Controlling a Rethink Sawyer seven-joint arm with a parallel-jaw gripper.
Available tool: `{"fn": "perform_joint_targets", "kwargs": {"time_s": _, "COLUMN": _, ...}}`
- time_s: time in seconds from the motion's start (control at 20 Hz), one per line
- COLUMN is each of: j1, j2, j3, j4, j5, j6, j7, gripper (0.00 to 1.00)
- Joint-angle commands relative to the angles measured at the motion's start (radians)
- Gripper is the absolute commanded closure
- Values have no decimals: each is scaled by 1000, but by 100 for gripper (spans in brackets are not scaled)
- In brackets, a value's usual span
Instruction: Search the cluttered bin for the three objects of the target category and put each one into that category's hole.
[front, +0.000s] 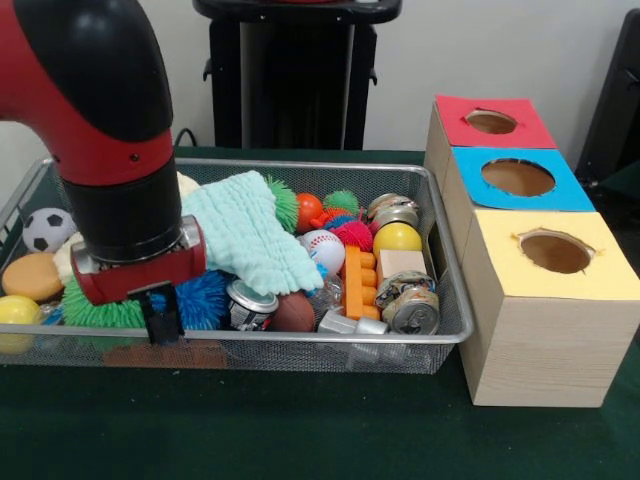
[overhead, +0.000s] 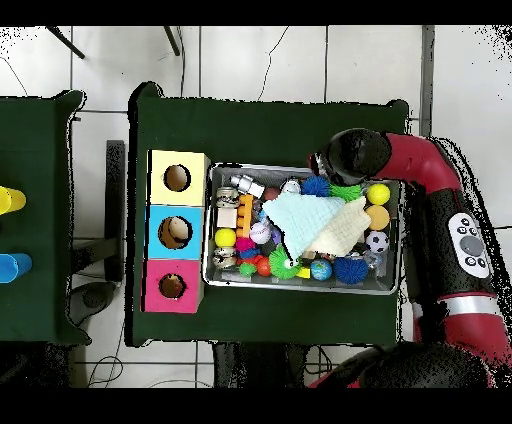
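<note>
A wire mesh bin (front: 440, 335) holds a heap of toys. My gripper (front: 160, 322) hangs low at the bin's front left corner, between a green spiky ball (front: 100, 312) and a blue spiky ball (front: 208, 296). Nothing can be seen in it. Three crushed cans lie in the bin: one (front: 250, 302) by the blue ball, one (front: 411, 310) at the front right, one (front: 392, 210) at the back right. Three boxes with holes stand right of the bin: red (front: 490, 122), blue (front: 518, 177), yellow (front: 555, 250). From overhead, the arm's wrist (overhead: 355, 155) covers the gripper.
A pale teal cloth (front: 250, 235) drapes over the middle of the heap. Around it lie a soccer ball (front: 48, 228), a baseball (front: 322, 250), an orange brick (front: 360, 282), a yellow ball (front: 397, 237) and a brown football (front: 295, 313). The boxes (overhead: 177, 232) touch the bin's side.
</note>
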Motion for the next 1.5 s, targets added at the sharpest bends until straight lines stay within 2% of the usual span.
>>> {"fn": "perform_joint_targets", "kwargs": {"time_s": 0.05, "j1": -51, "j2": -122, "j3": -27, "j4": 163, "j5": 8, "j6": -35, "j7": -81, "gripper": 100}}
{"fn": "perform_joint_targets", "kwargs": {"time_s": 0.2, "j1": -70, "j2": -152, "j3": -21, "j4": 198, "j5": 23, "j6": -21, "j7": -79, "gripper": 100}}
{"fn": "perform_joint_targets", "kwargs": {"time_s": 0.6, "j1": -93, "j2": -210, "j3": -26, "j4": 218, "j5": 17, "j6": 17, "j7": -101, "gripper": 100}}
{"fn": "perform_joint_targets", "kwargs": {"time_s": 1.05, "j1": -223, "j2": -271, "j3": -10, "j4": 458, "j5": 9, "j6": -170, "j7": -66, "gripper": 100}}
{"fn": "perform_joint_targets", "kwargs": {"time_s": 1.5, "j1": -276, "j2": -278, "j3": 19, "j4": 511, "j5": 11, "j6": -185, "j7": -103, "gripper": 100}}
